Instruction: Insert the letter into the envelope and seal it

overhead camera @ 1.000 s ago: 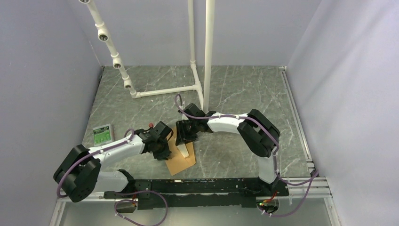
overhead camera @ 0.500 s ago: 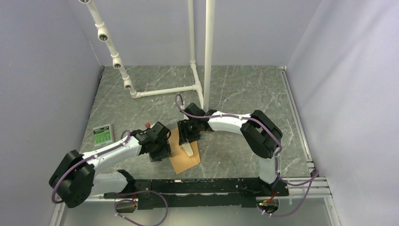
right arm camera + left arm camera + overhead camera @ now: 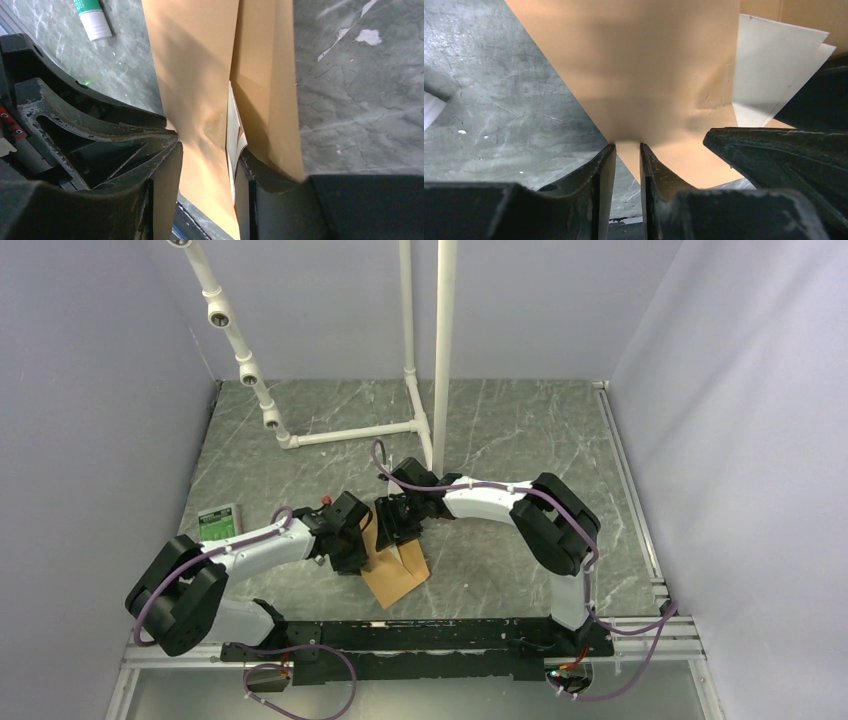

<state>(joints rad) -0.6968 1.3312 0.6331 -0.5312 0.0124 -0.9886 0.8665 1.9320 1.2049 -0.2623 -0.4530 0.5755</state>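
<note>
Left jaws, part open, rest on the envelope [image 3: 649, 75] near its edge, we judge to steady it. Envelope sits at 6 o'clock on the bench [image 3: 500, 430], letter [image 3: 769, 70] partly inside. Right jaws straddle envelope wall and letter, likely feeding it; pinching or not, we cannot tell.

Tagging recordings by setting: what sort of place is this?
Probably a lab robot cell: plain lavender walls box in a grey marbled tabletop, a white PVC pipe frame stands at the back, and a black base rail runs along the near edge.
</note>
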